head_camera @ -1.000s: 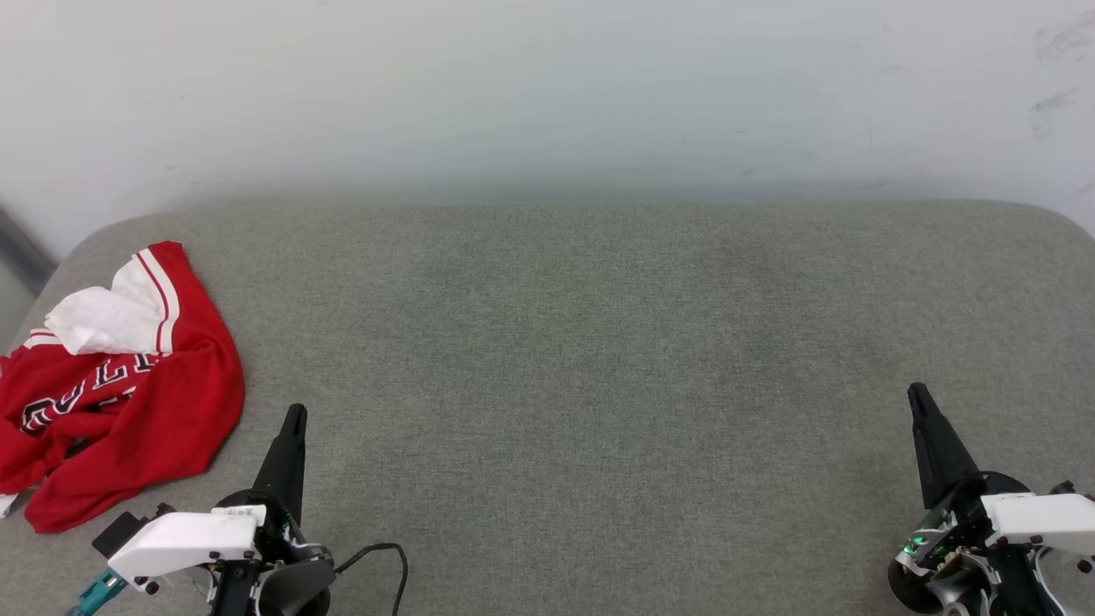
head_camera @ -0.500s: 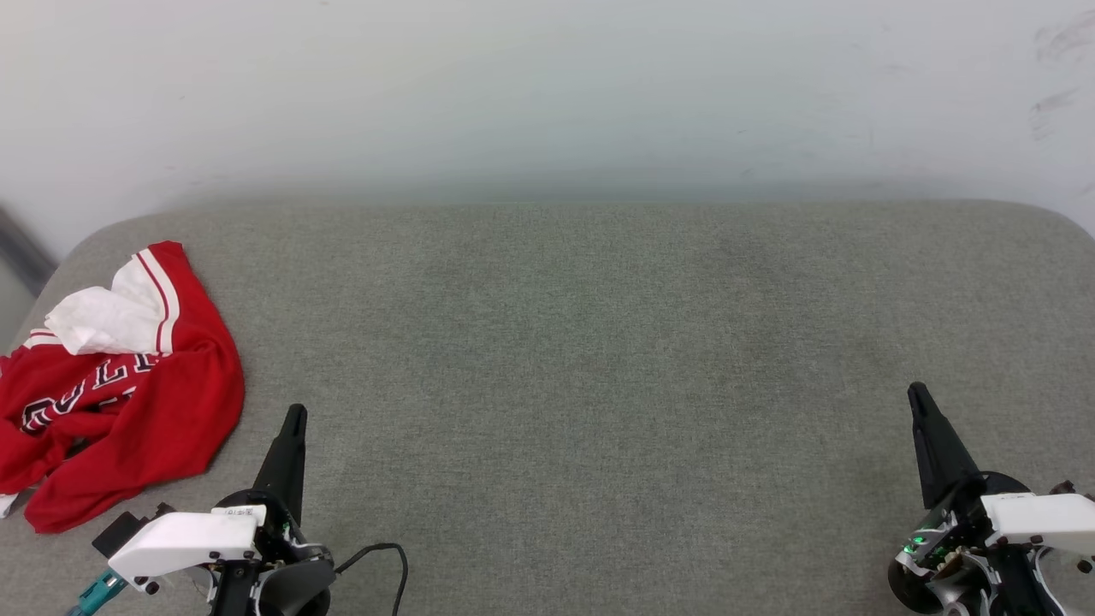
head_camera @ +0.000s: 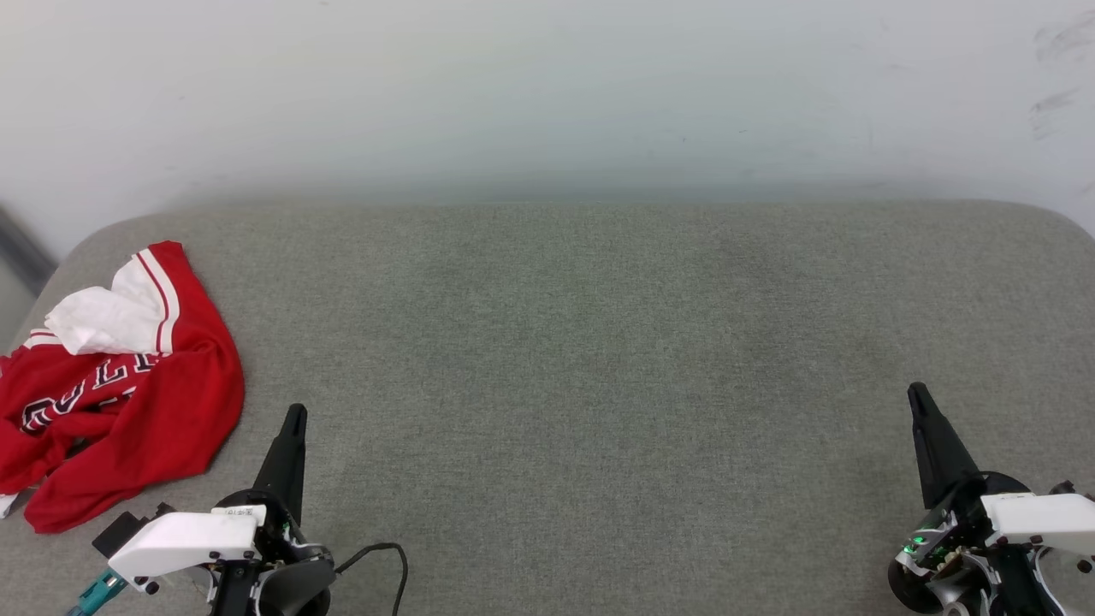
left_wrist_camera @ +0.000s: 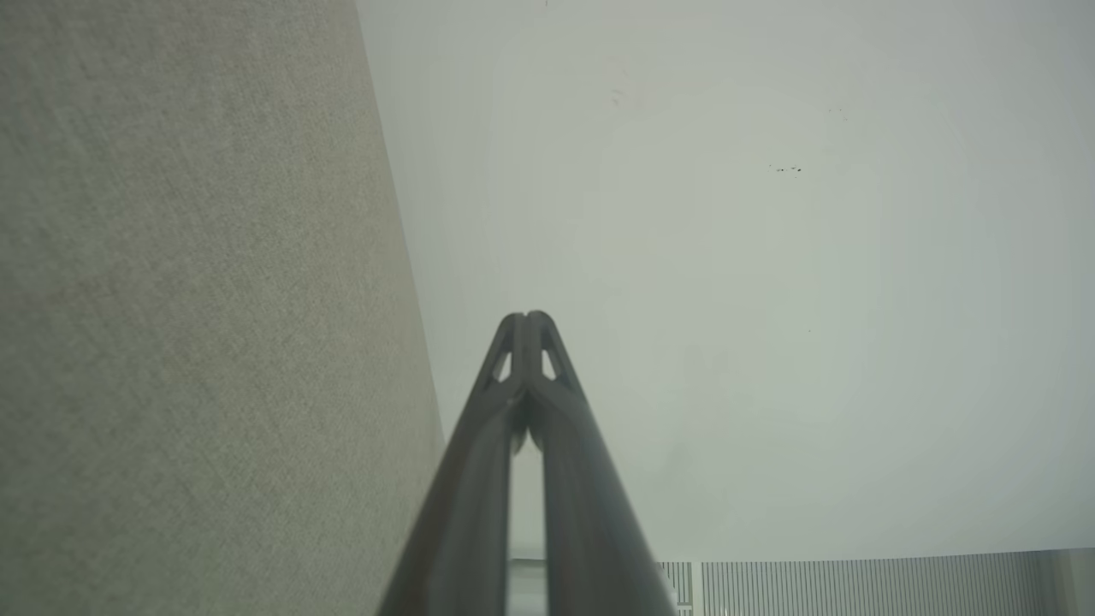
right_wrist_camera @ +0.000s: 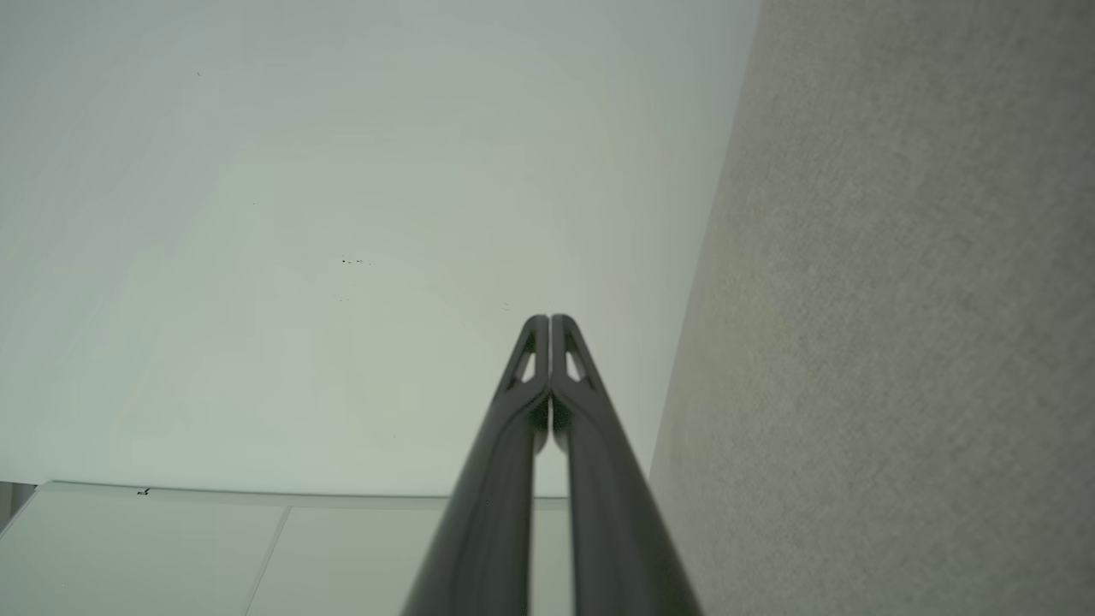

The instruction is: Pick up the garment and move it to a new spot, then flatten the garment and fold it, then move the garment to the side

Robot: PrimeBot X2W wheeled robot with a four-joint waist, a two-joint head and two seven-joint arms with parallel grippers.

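Red jersey cloth, the garment (head_camera: 145, 411) lies crumpled at the near left of the cushion (head_camera: 565, 359); soft, light, perhaps slippery; pinch a red fold; left gripper (head_camera: 295, 412) and right gripper (head_camera: 917, 393) both pressed together, empty.

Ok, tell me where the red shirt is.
In the head view the garment lies crumpled at the left edge of the grey fabric surface, just left of the left end effector.

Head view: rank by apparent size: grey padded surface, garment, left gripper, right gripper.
1. grey padded surface, by far.
2. garment, crumpled at its left edge.
3. left gripper and right gripper: alike, both cut by the bottom edge; no ranking.
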